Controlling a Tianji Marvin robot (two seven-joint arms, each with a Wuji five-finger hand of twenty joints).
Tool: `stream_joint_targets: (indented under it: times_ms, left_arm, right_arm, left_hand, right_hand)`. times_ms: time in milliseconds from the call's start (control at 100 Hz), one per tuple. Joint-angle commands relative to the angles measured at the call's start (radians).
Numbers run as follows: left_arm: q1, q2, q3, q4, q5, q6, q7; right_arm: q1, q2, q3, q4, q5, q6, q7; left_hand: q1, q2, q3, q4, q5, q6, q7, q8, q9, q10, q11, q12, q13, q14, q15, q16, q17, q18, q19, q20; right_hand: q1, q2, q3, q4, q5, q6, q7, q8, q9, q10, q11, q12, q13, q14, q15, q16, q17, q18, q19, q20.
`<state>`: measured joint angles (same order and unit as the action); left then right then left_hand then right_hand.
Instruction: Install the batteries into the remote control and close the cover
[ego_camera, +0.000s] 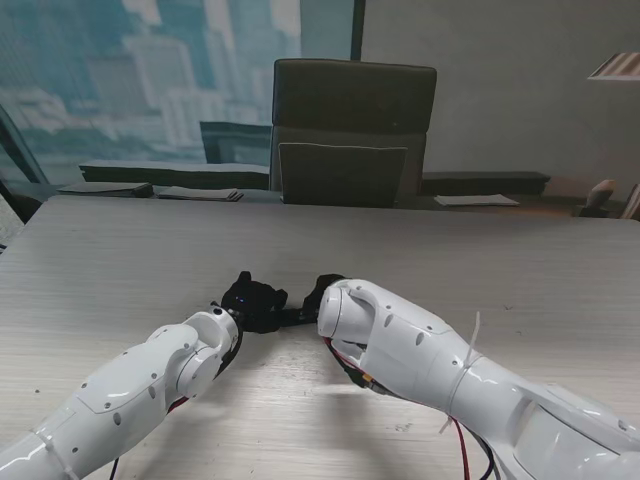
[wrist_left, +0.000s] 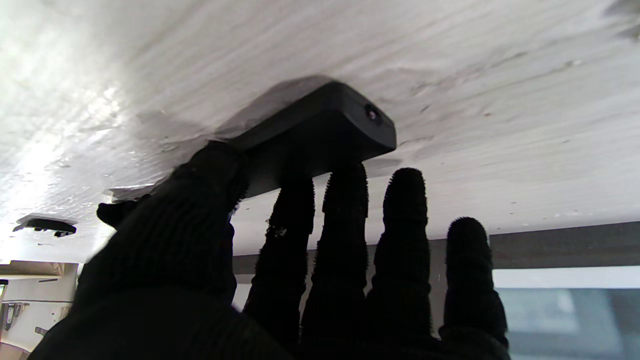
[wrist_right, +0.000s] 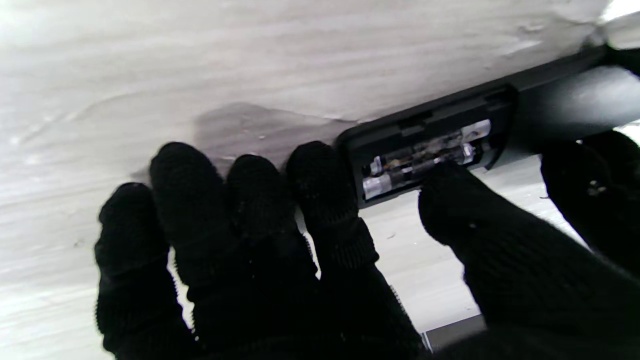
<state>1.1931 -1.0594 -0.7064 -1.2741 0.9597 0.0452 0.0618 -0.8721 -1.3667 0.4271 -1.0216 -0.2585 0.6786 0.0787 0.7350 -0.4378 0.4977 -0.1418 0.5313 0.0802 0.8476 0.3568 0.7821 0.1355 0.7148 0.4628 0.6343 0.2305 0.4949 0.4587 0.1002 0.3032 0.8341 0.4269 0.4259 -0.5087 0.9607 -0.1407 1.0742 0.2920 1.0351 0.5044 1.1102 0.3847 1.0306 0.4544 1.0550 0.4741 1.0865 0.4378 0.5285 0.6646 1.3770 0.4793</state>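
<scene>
A: You're looking at the remote (wrist_right: 500, 125) lying flat on the table (ego_camera: 420, 240), back side up, right between your two arms. The battery bay (wrist_right: 425, 150) is standing open, and something shiny and cylindrical is sitting inside it, so I'm reading that as batteries (wrist_right: 415, 162) already going in.

B: Both of them seated?

A: Can't say. The glare is hiding the ends. What's clearly left is the cover (wrist_left: 45, 226): I'm guessing that's the small dark flat piece lying on the table well apart from the remote, in your left wrist view.

B: And the hands?

A: Your right robot hand (wrist_right: 300, 250) is spread, holding nothing. The thumb (wrist_right: 450, 205) is pressing down at the open bay, right on the batteries, while the other fingers (wrist_right: 320, 185) are resting just beside the remote's end.

B: Left side?

A: Your left robot hand (wrist_left: 310, 260) is clamping the other end of the remote, thumb on one long edge, two fingertips against the opposite one, the remaining fingers hanging free beside it. It's bracing, not lifting.

B: So roughly midway?

A: I'd judge so: batteries in or nearly in, cover not yet on.
</scene>
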Motion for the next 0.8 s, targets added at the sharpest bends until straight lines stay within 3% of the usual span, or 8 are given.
stream_joint_targets:
  times_ms: [0,100,190,220,240,400,590,790]
  left_arm:
    - [0.019,-0.002,0.017,0.028,-0.004,-0.003,-0.030]
    - [0.018,-0.002,0.018,0.030,-0.006,-0.004,-0.030]
    - [0.018,-0.002,0.017,0.029,-0.006,-0.003,-0.032]
    - [0.019,-0.002,0.016,0.028,-0.005,-0.003,-0.032]
    - [0.020,-0.002,0.014,0.027,-0.004,-0.002,-0.032]
    - [0.029,-0.001,-0.003,0.019,0.007,0.005,-0.027]
    - [0.028,-0.001,-0.002,0.019,0.014,0.007,-0.022]
    - [0.024,-0.003,-0.006,0.014,0.022,0.016,-0.012]
  right_arm:
    - [-0.047,0.012,-0.033,0.062,0.001,0.001,0.043]
    - [-0.040,0.009,-0.053,0.073,-0.016,-0.006,0.048]
    - [-0.044,0.008,-0.051,0.075,-0.022,-0.009,0.040]
    - [-0.048,0.009,-0.046,0.070,-0.024,-0.009,0.034]
    - [-0.051,0.011,-0.042,0.066,-0.025,-0.010,0.029]
    - [-0.091,0.040,0.015,-0.002,-0.049,-0.029,-0.012]
    - [-0.133,0.078,0.078,-0.094,-0.077,-0.041,-0.029]
    - [-0.185,0.103,0.146,-0.171,-0.103,-0.071,-0.063]
  left_hand:
    - [0.056,0.052,0.045,0.046,0.085,-0.137,0.068,0.020,0.044,-0.101,-0.074,-0.022,0.012,0.016,0.014,0.007,-0.001,0.007,0.025,0.015]
    - [0.058,0.052,0.046,0.046,0.086,-0.137,0.068,0.020,0.046,-0.101,-0.074,-0.021,0.012,0.016,0.014,0.007,-0.002,0.007,0.025,0.015]
    - [0.057,0.051,0.045,0.046,0.086,-0.138,0.068,0.020,0.045,-0.102,-0.074,-0.020,0.013,0.016,0.014,0.007,-0.002,0.007,0.025,0.015]
    - [0.057,0.051,0.045,0.046,0.085,-0.137,0.068,0.020,0.045,-0.101,-0.075,-0.020,0.012,0.016,0.014,0.007,-0.001,0.007,0.025,0.015]
    - [0.057,0.051,0.045,0.046,0.084,-0.136,0.067,0.019,0.044,-0.102,-0.075,-0.020,0.012,0.017,0.014,0.007,-0.001,0.007,0.025,0.015]
    - [0.062,0.045,0.052,0.047,0.084,-0.138,0.067,0.020,0.045,-0.102,-0.076,-0.020,0.011,0.017,0.013,0.007,-0.002,0.007,0.025,0.015]
    - [0.067,0.040,0.059,0.042,0.083,-0.141,0.069,0.022,0.049,-0.104,-0.081,-0.010,0.013,0.016,0.013,0.007,-0.002,0.009,0.024,0.014]
    - [0.036,0.027,0.067,0.045,0.065,-0.131,0.040,0.006,0.020,-0.100,-0.101,-0.023,0.001,0.012,0.004,0.003,-0.004,0.007,0.021,0.013]
  right_hand:
    - [0.100,-0.150,0.070,-0.006,-0.084,-0.042,-0.232,-0.114,-0.063,-0.001,-0.106,0.003,-0.022,-0.044,-0.099,-0.001,0.001,-0.042,-0.060,-0.016]
    - [0.123,-0.193,0.094,-0.037,-0.101,-0.048,-0.179,-0.153,-0.059,-0.007,-0.101,0.005,-0.011,-0.053,-0.096,-0.004,0.011,-0.047,-0.055,-0.017]
    - [0.084,-0.166,0.089,-0.021,-0.094,-0.048,-0.190,-0.151,-0.064,-0.006,-0.100,0.006,-0.017,-0.052,-0.098,-0.004,0.009,-0.048,-0.055,-0.018]
    - [0.043,-0.136,0.074,0.032,-0.075,-0.047,-0.253,-0.054,-0.069,-0.003,-0.100,0.005,-0.020,-0.051,-0.097,-0.003,0.003,-0.049,-0.057,-0.019]
    - [0.010,-0.123,0.059,0.044,-0.075,-0.044,-0.275,-0.017,-0.074,0.000,-0.101,0.005,-0.028,-0.046,-0.100,-0.003,-0.003,-0.048,-0.059,-0.020]
    - [-0.114,-0.092,-0.018,0.038,-0.113,-0.044,-0.303,-0.002,-0.113,0.007,-0.109,0.003,-0.078,-0.040,-0.113,0.000,-0.064,-0.057,-0.095,-0.031]
    - [-0.116,0.001,-0.081,0.048,-0.125,-0.037,-0.328,-0.004,-0.126,0.024,-0.114,0.000,-0.105,-0.023,-0.116,0.012,-0.097,-0.070,-0.088,-0.022]
    - [-0.111,0.022,-0.100,0.053,-0.129,-0.038,-0.353,-0.012,-0.137,0.030,-0.123,-0.004,-0.128,-0.016,-0.125,0.015,-0.128,-0.074,-0.107,-0.026]
